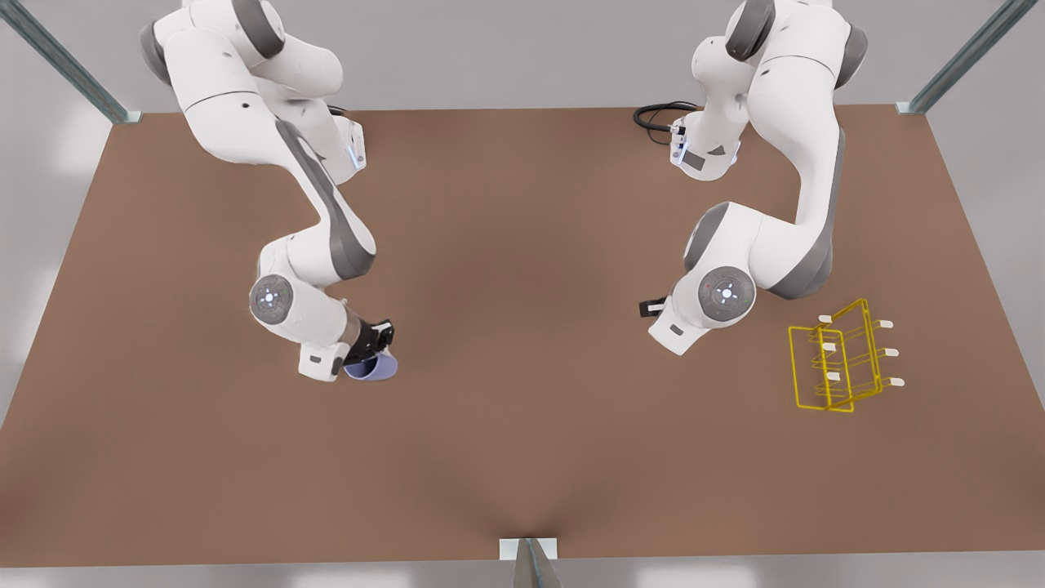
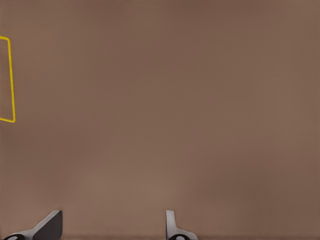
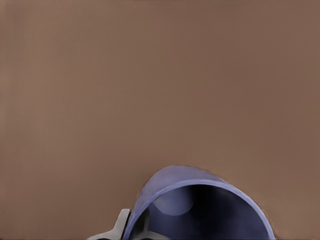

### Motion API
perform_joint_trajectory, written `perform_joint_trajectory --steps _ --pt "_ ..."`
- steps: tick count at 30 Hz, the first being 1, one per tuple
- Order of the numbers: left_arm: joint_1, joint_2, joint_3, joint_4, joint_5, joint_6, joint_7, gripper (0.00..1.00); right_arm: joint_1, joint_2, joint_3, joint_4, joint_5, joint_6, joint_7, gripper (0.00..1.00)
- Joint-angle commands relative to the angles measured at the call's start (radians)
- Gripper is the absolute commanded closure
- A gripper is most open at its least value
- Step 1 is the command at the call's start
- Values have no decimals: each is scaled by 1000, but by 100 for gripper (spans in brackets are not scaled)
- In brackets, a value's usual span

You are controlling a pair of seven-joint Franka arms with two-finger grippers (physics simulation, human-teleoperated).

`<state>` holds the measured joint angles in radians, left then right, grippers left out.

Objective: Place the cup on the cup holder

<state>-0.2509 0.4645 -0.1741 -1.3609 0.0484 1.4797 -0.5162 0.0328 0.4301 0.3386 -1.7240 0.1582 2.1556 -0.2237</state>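
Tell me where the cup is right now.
The cup is at the front view's left, gripped at its rim by the right gripper, far across the table from the cup holder.

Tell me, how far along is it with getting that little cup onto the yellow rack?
Done: the right gripper, on the front view's left, has its fingers closed on the cup. In hand: holding that cup far across the table from the cup holder. Left: carrying it over and setting it on a prong. The left gripper waits open beside the holder.
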Motion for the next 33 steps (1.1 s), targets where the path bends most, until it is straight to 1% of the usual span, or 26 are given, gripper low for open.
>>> perform_joint_trajectory --steps 1,3,5,9,11,14,15,16,18,19,21,23,24,25,27,28,29,32,33 --pt "-1 -1 -1 0 1 1 -21 0 29 33 -1 26 119 26 261 79" --pt "-1 -1 -1 0 1 -1 -21 0 29 107 3 70 190 59 259 79" --pt "-1 -1 -1 0 1 1 -25 0 32 147 34 98 253 93 257 79" --pt "-1 0 -1 0 1 1 -25 0 6 228 160 124 337 199 227 79" --pt "-1 0 -1 0 1 1 -25 0 21 251 192 126 425 288 185 79" --pt "-2 0 1 0 1 1 -25 0 33 303 263 136 483 368 185 79" --pt "-11 8 1 0 1 1 -34 0 27 345 293 159 485 368 184 79" --pt "-8 6 -1 0 1 1 -35 0 25 363 299 165 488 369 185 79" --pt "-10 9 2 2 -7 24 -39 0 21 406 339 204 489 369 184 79" --pt "4 16 5 2 -92 65 -181 0 27 426 342 222 489 371 185 79" --pt "-7 78 4 40 -173 215 -833 0 35 458 370 234 491 395 185 79" --pt "-18 146 4 143 -170 295 -1133 0 39 503 401 251 489 412 187 79" --pt "-10 151 2 152 -176 337 -1243 0 52 516 401 259 489 414 187 79" --pt "-4 148 5 154 -212 338 -1286 0 70 545 401 283 489 457 187 79" --pt "4 151 15 155 -225 409 -1619 0 96 572 401 307 488 469 187 79" --pt "15 145 21 155 -225 396 -1674 0 102 581 401 317 486 471 187 79" --pt "-4 144 21 152 -220 375 -1699 0 105 592 401 316 486 497 187 79" --pt "-30 161 19 148 -170 384 -1696 0 117 613 399 319 477 498 184 79" --pt "-59 177 19 151 -127 387 -1696 0 124 621 398 331 477 498 184 79"
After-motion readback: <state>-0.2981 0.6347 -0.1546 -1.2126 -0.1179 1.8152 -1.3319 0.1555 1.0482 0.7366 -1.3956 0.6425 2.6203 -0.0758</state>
